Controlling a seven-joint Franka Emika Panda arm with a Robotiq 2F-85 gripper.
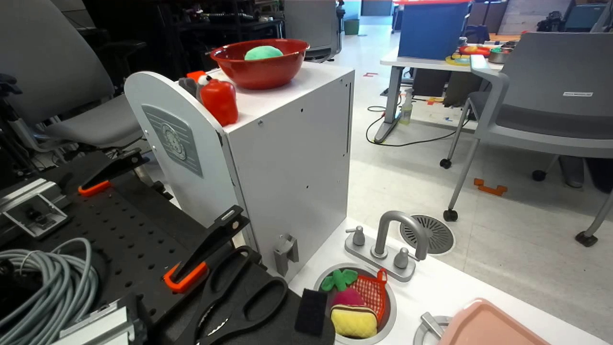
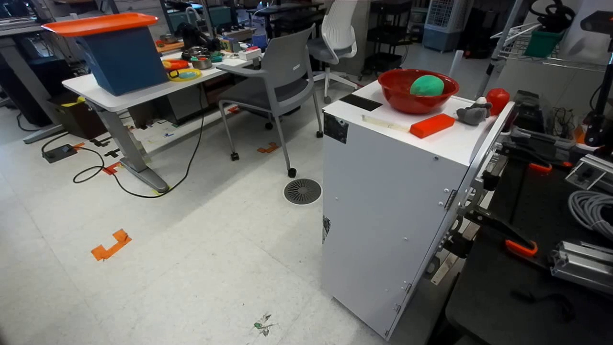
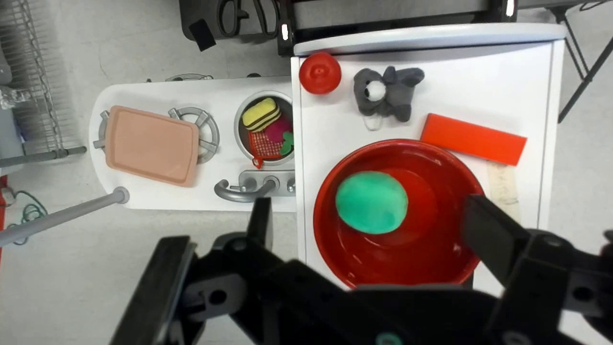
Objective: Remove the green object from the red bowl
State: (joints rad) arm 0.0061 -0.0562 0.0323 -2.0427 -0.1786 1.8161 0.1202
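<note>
The green object (image 3: 371,202) is smooth and rounded and lies inside the red bowl (image 3: 431,258), toward the bowl's left side in the wrist view. In both exterior views the green object (image 1: 263,52) (image 2: 427,86) rises to about the bowl's rim. The bowl (image 1: 258,72) (image 2: 412,103) stands upright on top of the white box (image 1: 292,139) (image 2: 383,206). My gripper (image 3: 371,213) is open and empty, with its fingers spread wide on either side in the wrist view. It looks down from above the bowl and touches nothing visible. The gripper is out of both exterior views.
On the box top are a red pepper (image 3: 320,73), a grey plush toy (image 3: 388,92) and an orange block (image 3: 474,139). The box's raised panel (image 3: 431,38) borders one side. A toy sink (image 3: 239,124) and faucet (image 3: 249,189) lie lower beside the box, with a pink tray (image 3: 152,145).
</note>
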